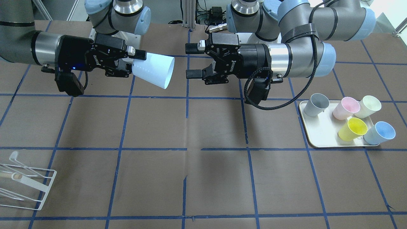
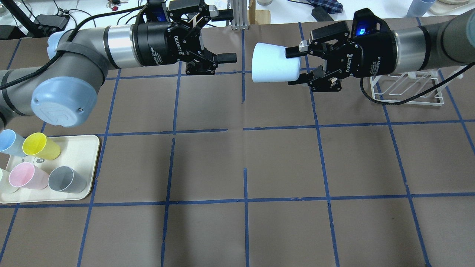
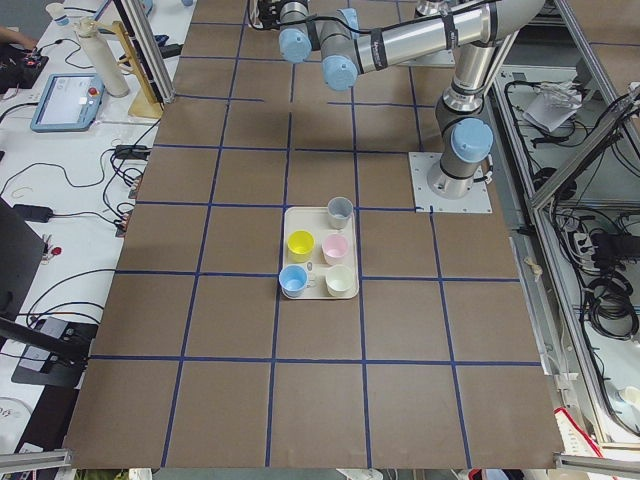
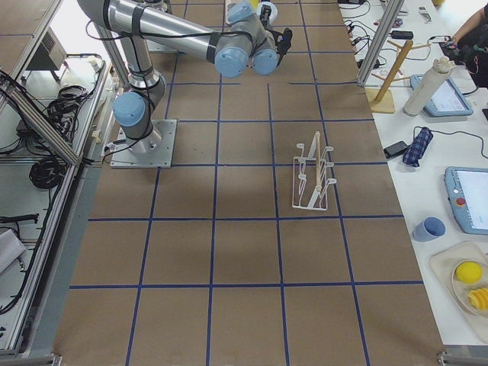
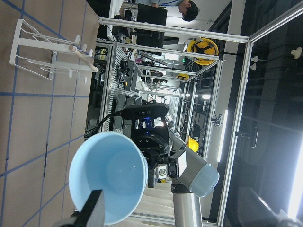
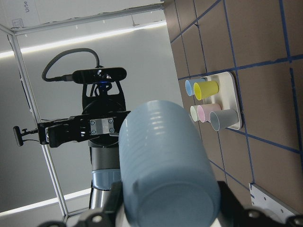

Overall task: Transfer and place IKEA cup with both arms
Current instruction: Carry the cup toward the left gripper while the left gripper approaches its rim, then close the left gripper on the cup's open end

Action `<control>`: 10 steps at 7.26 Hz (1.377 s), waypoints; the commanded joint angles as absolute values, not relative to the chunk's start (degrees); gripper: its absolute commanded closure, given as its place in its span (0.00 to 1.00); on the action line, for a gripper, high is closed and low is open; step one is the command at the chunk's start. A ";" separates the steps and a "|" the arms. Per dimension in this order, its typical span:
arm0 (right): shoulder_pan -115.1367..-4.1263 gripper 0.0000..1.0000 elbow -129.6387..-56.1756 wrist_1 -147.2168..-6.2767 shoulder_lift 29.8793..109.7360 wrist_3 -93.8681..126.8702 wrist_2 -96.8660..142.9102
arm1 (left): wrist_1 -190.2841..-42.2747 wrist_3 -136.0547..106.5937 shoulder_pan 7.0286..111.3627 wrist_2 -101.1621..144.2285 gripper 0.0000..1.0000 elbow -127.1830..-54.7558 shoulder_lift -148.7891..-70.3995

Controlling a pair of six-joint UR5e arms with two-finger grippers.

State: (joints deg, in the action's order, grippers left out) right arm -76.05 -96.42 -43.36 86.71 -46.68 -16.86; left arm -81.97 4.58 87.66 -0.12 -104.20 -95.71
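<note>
Pale-blue plastic sits between the fingers of the right gripper [image 2: 294,66]: they are clenched on the IKEA cup [image 2: 272,63], one finger above and one below, close to its narrow closed end. The cup lies horizontal in the air, well above the table [image 2: 237,163]. Its wide rim points away from these fingers toward the left gripper [image 2: 224,36].

The left gripper faces the rim with its fingers spread wide and released. It touches nothing, and a clear gap separates it from the cup.

Behind the right gripper, on its own side of the table, stands a white wire rack [image 2: 408,91]. Far beyond the left gripper, a tray [image 2: 89,148] carries the other cups.

Judgement: the cup is in the right gripper alone, and a handover to the left gripper is the likely next step.

Procedure advice:
- Bring the cup forward along its own axis, so the rim passes between the spread left fingers without a sideways brush.
- Use only moderate clamp force; the thin tapered wall may flex or slide toward the base.
- Rotate the wrist only once well apart from the left gripper.
</note>
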 commanded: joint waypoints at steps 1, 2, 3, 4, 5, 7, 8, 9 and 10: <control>-77.96 0.53 -96.42 -43.50 86.92 -46.76 -14.77 | -79.81 4.57 88.68 0.26 0.00 -104.15 -96.85; -78.05 0.52 -96.50 -43.51 86.92 -46.84 -14.85 | -79.54 4.57 88.94 0.26 0.00 -104.32 -97.03; -78.13 0.52 -96.50 -43.51 86.92 -46.85 -14.85 | -79.45 4.57 89.12 0.26 0.00 -104.59 -97.03; -78.13 0.52 -96.50 -43.59 86.84 -46.85 -14.94 | -79.54 4.31 89.38 0.44 0.00 -104.76 -96.86; -78.13 0.52 -96.50 -43.68 86.84 -46.85 -14.85 | -79.45 3.52 89.73 0.53 0.00 -104.77 -96.86; -78.13 0.51 -96.59 -43.68 86.84 -46.93 -14.77 | -79.54 2.81 90.53 0.53 0.07 -104.85 -96.68; -78.13 0.51 -96.59 -43.59 86.84 -46.93 -14.77 | -79.45 2.73 90.70 0.53 0.17 -104.94 -96.68; -78.13 0.51 -96.59 -43.59 86.84 -46.93 -14.68 | -79.45 2.72 90.70 0.44 0.33 -104.85 -96.51; -78.13 0.51 -96.59 -43.59 86.84 -46.85 -14.68 | -79.45 2.72 90.79 0.44 0.40 -104.85 -96.33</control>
State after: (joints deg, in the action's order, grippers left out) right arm -78.14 -96.59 -43.61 86.84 -46.91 -14.71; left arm -79.46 2.75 90.69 0.47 -104.87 -96.53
